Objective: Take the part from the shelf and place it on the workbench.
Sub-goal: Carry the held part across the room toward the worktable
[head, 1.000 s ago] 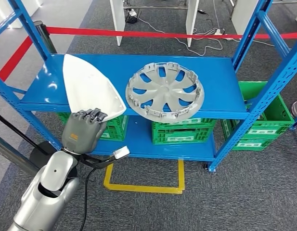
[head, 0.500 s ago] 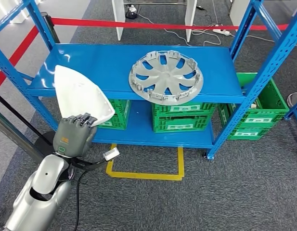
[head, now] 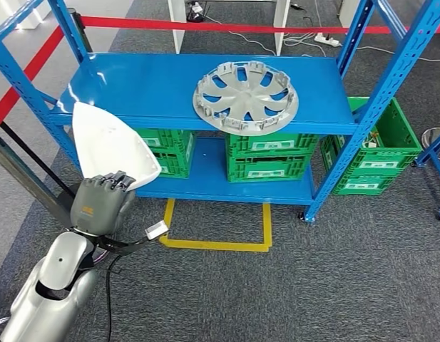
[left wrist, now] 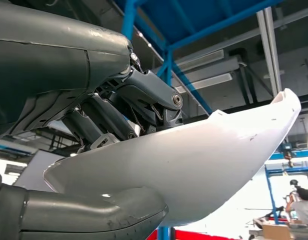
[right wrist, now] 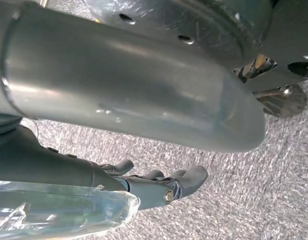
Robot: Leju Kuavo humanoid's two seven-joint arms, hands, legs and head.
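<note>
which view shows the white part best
The head view: the white part shows whole, gripped at its near edge by the left hand. The left wrist view shows its underside up close between the fingers; the right wrist view looks at the floor.

A silver wheel cover [head: 245,96] lies flat, well beyond the left hand [head: 99,203] and to its right. Green crates [head: 267,158] stand lower, right of the hand. A yellow floor marking [head: 217,244] lies on grey carpet [head: 341,285] near the hand, to its right. Red barrier tape [head: 207,27] runs far beyond it.

Left hand [head: 102,203] raised, fingers [left wrist: 145,100] clasped
</note>
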